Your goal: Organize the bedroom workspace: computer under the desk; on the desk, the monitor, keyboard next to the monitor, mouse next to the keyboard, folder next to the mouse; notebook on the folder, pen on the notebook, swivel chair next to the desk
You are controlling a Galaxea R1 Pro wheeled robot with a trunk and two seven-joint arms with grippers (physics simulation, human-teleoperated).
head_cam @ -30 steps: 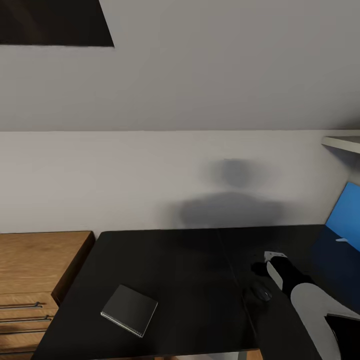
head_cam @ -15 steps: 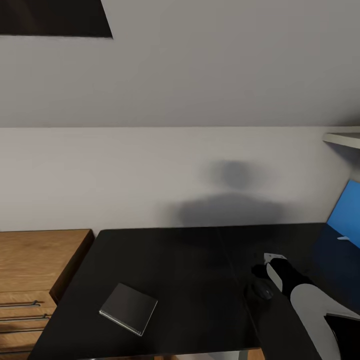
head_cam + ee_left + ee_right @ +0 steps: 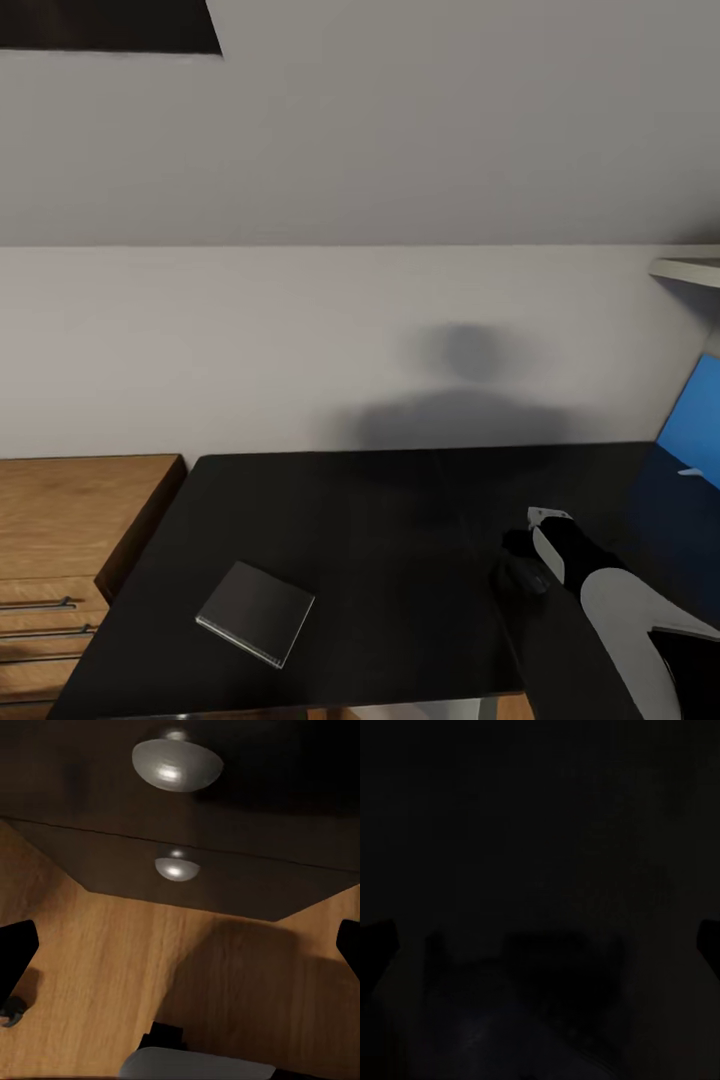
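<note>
Black desk (image 3: 380,520), mouse (image 3: 522,577) at right fingers (image 3: 512,545)

Head camera tilted up; mouse (image 3: 522,578) possibly nudged by right hand (image 3: 515,548).

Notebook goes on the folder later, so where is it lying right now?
In the head view the notebook lies flat on the desk, near its front left corner, beside the wooden drawer unit.
</note>
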